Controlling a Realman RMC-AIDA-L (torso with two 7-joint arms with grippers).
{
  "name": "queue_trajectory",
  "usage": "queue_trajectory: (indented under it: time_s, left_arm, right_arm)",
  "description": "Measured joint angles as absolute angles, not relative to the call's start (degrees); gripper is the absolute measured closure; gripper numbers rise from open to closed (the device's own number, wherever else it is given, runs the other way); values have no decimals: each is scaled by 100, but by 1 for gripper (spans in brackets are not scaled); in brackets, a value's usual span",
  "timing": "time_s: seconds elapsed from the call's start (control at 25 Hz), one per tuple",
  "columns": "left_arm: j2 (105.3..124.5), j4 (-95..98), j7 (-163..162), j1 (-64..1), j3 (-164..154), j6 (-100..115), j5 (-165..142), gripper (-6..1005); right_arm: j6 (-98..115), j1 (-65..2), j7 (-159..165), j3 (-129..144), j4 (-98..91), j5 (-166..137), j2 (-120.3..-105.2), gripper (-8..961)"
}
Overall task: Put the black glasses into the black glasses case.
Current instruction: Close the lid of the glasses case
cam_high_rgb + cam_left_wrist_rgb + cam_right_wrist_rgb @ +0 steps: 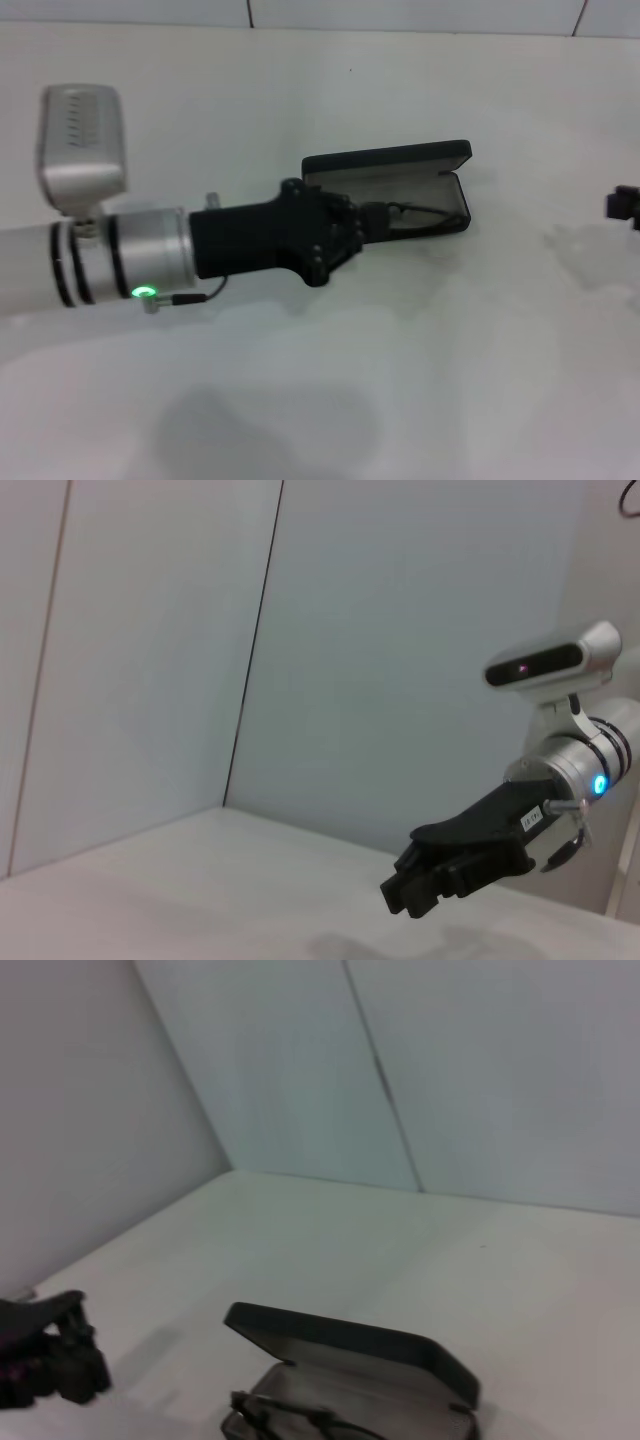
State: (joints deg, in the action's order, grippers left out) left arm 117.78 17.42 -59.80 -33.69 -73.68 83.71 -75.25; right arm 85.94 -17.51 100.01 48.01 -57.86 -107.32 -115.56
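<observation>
The black glasses case (395, 165) lies open at the table's middle, its lid raised toward the far side. The black glasses (415, 215) lie inside on the grey lining. The right wrist view shows the same: the case (350, 1345) with the glasses (290, 1415) in it. My left gripper (378, 220) reaches in from the left over the case's left end. In the right wrist view it (85, 1360) is apart from the case, nearly shut. My right gripper (622, 206) is moving at the far right edge and also shows in the left wrist view (405, 892).
The white table (420, 350) runs to a pale wall at the back (400, 12). My left arm's silver forearm and wrist camera (85, 150) cover the left side of the table.
</observation>
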Motion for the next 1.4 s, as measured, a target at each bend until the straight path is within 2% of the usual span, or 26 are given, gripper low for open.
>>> queue_trajectory:
  time_s: [0.16, 0.52, 1.4]
  left_arm:
    - [11863, 1746, -5992, -3383, -7374, 8199, -7625, 947]
    - [11895, 1748, -5967, -3127, -7351, 8193, -7596, 947]
    - [11918, 1749, -5942, -3055, -7348, 8189, -7567, 947]
  right_arm:
    - [8420, -2269, 9524, 4831, -4850, -10716, -11557, 810]
    - [7603, -3287, 9042, 5342, -3349, -10822, -11582, 811]
    - [6992, -3504, 9044, 5697, -2967, -10777, -11598, 802]
